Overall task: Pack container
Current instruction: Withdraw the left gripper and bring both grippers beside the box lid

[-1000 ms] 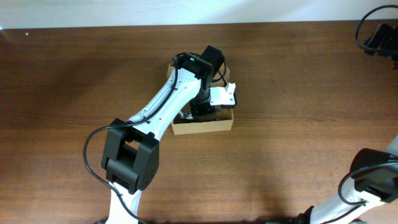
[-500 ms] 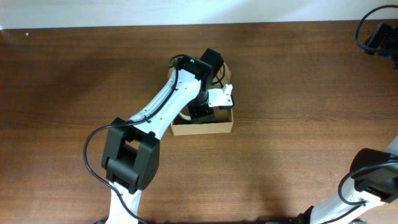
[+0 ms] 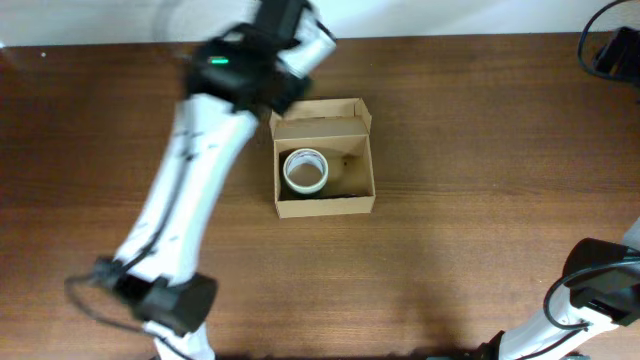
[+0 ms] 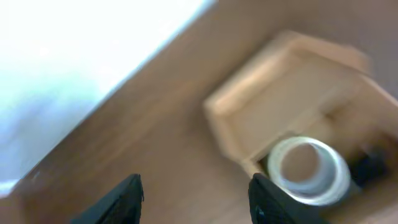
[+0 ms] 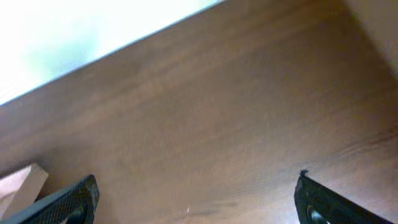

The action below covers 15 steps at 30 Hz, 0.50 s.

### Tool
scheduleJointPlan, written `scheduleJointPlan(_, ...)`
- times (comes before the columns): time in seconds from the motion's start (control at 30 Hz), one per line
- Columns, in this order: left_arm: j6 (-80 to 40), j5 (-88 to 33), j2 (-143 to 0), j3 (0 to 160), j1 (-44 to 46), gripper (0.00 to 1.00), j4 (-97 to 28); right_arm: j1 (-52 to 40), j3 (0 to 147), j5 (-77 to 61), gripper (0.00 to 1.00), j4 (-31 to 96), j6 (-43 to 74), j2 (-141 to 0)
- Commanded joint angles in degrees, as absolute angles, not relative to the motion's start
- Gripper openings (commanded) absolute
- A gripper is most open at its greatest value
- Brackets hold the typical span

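Observation:
The tan cardboard container [image 3: 360, 197] sits open at the table's middle, its flap lid [image 3: 322, 107] folded back on the far side. A white tape roll [image 3: 305, 171] lies flat in its left half; a small dark thing lies beside the roll. The left arm is blurred, raised at the container's far left, and its gripper [image 3: 295, 20] is near the table's back edge. In the left wrist view the container [image 4: 261, 112] and roll [image 4: 309, 169] show blurred, and the left gripper [image 4: 196, 199] is open and empty. The right gripper [image 5: 196, 205] is open over bare table.
A black cable and dark hardware [image 3: 615, 50] sit at the back right corner. The right arm's base [image 3: 590, 290] stands at the front right. A white wall runs along the table's far edge. A corner of the container [image 5: 15, 186] shows in the right wrist view.
The left arm has lifted out of the container and swung up and back to the far left, fast enough to blur. The tape roll now lies uncovered in the box.

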<state>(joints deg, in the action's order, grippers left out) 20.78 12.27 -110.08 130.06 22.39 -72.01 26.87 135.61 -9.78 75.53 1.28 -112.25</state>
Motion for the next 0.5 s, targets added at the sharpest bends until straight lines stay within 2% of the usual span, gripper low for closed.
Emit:
scheduleJointPlan(0.0, 8.6, 16.4, -108.0, 130.9, 11.9, 0.51, -71.3, 27.0, 135.3, -10.8, 0.99, 74.7, 1.0, -111.7)
scheduleJointPlan(0.03, 7.3, 14.5, -108.4, 130.8, 9.8, 0.5, -71.2, 27.0, 135.3, -11.0, 0.99, 74.7, 1.0, -111.7)
scheduleJointPlan(0.1, 6.8, 1.1, -111.5, 130.4, 2.5, 0.45, -71.1, 27.0, 135.3, -11.0, 0.99, 74.7, 1.0, -111.7)
scheduleJointPlan(0.17, 6.8, -8.7, -115.1, 130.4, -1.9, 0.36, -71.2, 27.0, 135.3, -15.0, 0.99, 73.5, 3.3, -111.7)
scheduleJointPlan(0.23, 6.9, -13.8, -117.9, 130.4, -4.1, 0.35, -71.1, 27.0, 135.2, -20.6, 0.99, 73.5, 5.6, -111.7)
scheduleJointPlan(0.33, 6.9, -16.0, -123.6, 130.4, -5.7, 0.27, -71.1, 25.2, 135.1, -27.2, 0.7, 73.9, 4.8, -114.0)
scheduleJointPlan(0.37, 6.9, -17.0, -125.3, 130.4, -5.8, 0.25, -71.1, 24.3, 134.8, -28.0, 0.64, 74.6, 4.8, -115.1)
scheduleJointPlan(0.47, 6.9, -22.3, -130.9, 130.4, -5.7, 0.1, -71.1, 19.6, 131.7, -32.9, 0.34, 76.7, 4.8, -120.6)
